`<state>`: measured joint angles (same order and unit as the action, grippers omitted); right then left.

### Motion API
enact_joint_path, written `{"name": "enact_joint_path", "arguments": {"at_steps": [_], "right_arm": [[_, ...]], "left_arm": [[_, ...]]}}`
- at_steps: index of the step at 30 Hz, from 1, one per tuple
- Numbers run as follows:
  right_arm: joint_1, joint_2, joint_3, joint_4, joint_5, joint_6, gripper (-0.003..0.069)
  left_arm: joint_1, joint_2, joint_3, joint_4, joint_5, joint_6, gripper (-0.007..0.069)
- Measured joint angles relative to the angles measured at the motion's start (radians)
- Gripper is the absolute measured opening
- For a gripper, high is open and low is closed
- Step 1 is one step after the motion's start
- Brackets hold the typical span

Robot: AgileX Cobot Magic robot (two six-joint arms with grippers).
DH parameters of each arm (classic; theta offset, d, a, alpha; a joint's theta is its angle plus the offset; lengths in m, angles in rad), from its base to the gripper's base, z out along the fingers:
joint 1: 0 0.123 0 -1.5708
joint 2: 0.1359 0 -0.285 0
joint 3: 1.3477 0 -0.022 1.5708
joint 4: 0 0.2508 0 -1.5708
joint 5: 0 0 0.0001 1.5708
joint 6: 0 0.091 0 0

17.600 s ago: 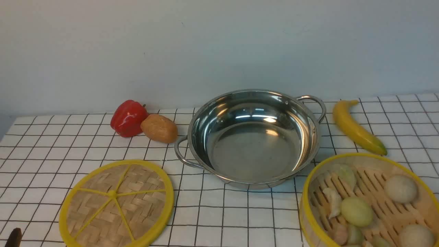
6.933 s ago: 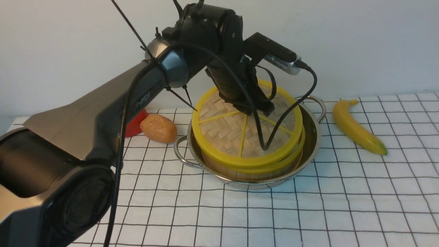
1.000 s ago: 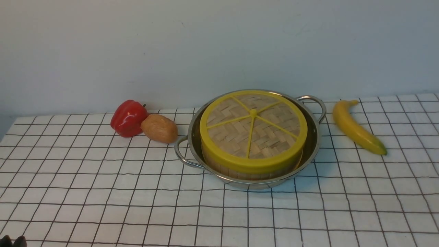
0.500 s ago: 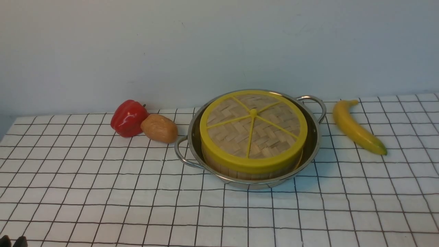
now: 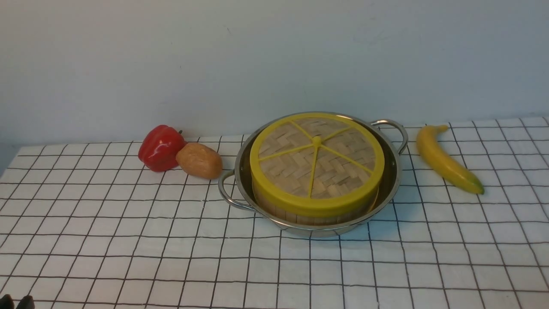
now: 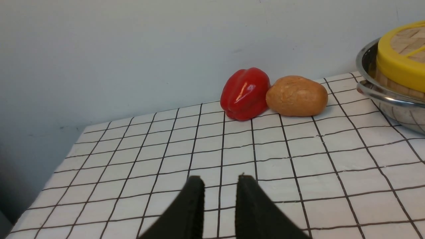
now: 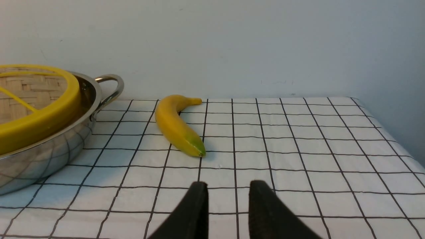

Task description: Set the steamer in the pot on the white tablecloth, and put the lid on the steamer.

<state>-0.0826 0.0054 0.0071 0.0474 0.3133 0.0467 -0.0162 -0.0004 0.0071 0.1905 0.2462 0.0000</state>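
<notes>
The wide, shiny stainless-steel pot with two loop handles (image 5: 317, 231) stands upright on the white tablecloth with a thin black grid (image 5: 171, 240). The round bamboo steamer (image 5: 315, 216) sits inside the pot, only its pale side wall showing below the cover. On top of it lies the flat woven-bamboo lid with a thick yellow rim and yellow spokes (image 5: 339, 171) — it caps the steamer, hiding whatever is within.

Off to the pot's left, a glossy red bell pepper (image 5: 159, 148) touches a brown, potato-like lump (image 5: 199, 161), which rests just beside the pot's left handle. To the right of the pot, apart from it, a curved yellow banana with a green tip (image 5: 448, 161) lies on the cloth. A plain pale wall (image 5: 274, 56) rises behind everything.

The left black pincer (image 6: 219, 182) is spread, with cloth visible between its two blurred fingers. The right black pincer (image 7: 229, 187) is spread as well — nothing is pinched in either one, and both are away from the pot.
</notes>
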Motion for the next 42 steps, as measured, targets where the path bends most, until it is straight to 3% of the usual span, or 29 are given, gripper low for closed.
{"name": "enact_joint_path", "arguments": {"at_steps": [42], "right_arm": [[0.0,0.0,0.0,0.001,0.007,0.001,0.024]], "left_arm": [[0.0,0.0,0.0,0.0,0.0,0.0,0.019]]}}
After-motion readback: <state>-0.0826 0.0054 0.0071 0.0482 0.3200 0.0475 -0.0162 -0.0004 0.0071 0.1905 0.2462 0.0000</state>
